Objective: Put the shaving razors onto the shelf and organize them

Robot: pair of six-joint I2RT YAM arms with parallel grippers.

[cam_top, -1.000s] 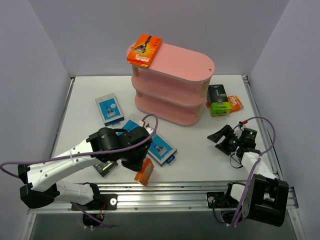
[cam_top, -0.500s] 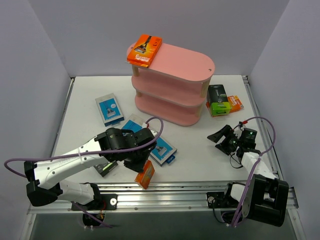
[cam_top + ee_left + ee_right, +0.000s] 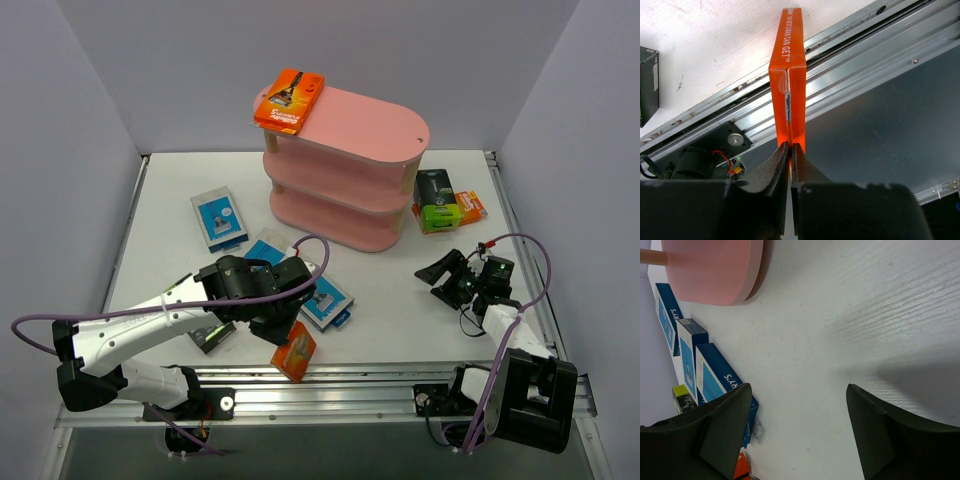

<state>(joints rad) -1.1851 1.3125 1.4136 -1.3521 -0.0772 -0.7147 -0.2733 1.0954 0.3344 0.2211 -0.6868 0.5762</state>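
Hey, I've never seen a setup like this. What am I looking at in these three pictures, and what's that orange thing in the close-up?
These are two robot arms bolted at the near edge of a white table. The wide picture comes from a fixed camera above and behind them. The other two come from cameras on the wrists, one looking past the left hand and one past the right hand.

On the table stands a pink shelf with one razor pack on its top board. Blue packs lie in front of it, and a black-and-green pack lies to its right.

The orange thing is another razor box, the orange pack, seen edge-on. The left hand pinches it at the table's near edge. The right hand is open and holds nothing.
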